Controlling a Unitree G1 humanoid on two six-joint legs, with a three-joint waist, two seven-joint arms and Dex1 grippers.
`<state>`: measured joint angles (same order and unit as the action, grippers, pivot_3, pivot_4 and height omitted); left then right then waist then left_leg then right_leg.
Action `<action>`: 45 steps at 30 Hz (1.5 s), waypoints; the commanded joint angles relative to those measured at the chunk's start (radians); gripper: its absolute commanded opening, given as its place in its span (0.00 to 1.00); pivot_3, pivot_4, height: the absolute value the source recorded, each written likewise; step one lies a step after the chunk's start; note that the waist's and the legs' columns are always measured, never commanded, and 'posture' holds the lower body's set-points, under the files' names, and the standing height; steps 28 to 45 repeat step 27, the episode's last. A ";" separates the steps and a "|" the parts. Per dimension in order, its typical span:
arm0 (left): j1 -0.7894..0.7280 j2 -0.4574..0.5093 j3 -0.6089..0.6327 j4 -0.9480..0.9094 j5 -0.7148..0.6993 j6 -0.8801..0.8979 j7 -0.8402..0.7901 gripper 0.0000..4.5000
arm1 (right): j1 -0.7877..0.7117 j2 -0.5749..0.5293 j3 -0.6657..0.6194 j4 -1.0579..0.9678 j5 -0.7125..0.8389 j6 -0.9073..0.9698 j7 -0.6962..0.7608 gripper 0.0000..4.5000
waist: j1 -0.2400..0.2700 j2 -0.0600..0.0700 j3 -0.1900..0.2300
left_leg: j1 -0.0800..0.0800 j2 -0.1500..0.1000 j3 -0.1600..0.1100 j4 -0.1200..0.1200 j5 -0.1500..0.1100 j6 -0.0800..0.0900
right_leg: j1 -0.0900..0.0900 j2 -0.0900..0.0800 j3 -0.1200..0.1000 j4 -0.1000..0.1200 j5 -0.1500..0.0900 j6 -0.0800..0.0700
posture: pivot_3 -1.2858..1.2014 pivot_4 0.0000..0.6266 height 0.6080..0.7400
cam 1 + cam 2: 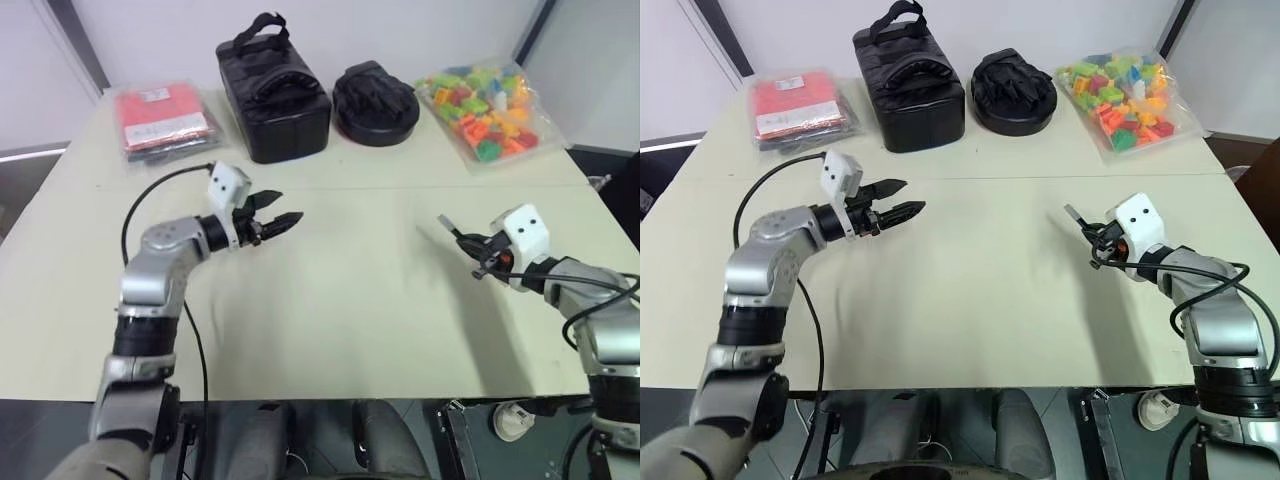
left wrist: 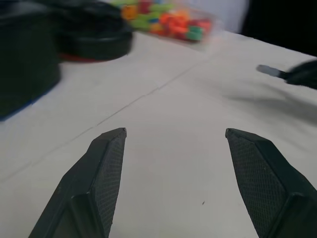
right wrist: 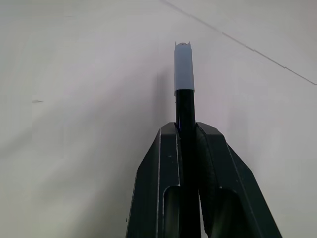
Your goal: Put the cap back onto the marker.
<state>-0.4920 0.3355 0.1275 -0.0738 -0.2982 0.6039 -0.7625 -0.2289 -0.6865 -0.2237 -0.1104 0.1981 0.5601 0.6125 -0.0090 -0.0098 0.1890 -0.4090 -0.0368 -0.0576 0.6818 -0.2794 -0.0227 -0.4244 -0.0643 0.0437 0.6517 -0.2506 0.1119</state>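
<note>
Cap (image 3: 183, 69) on marker (image 3: 185, 119) (right-held).

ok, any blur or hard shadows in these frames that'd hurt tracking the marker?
Left wrist view: the black cases and the bag of coloured blocks at the back are soft, the open left gripper sharp. Right wrist view: the thin black marker with its light-grey cap is crisp, casting a faint shadow. Head views: even light, soft arm shadows on the cream table.

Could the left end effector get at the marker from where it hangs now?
Probably yes. The left end effector is open with bare table between it and the marker, which the right end effector holds with its capped end sticking out.
</note>
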 commanded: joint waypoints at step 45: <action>0.190 0.161 0.052 -0.182 -0.085 0.068 0.156 0.75 | 0.059 -0.102 -0.182 -0.177 0.221 0.182 0.037 0.99 | -0.003 0.001 0.000 | 0.001 0.000 0.000 -0.001 0.000 0.000 | 0.001 0.001 0.000 -0.001 0.000 0.000 | 0.52 0.24 1.00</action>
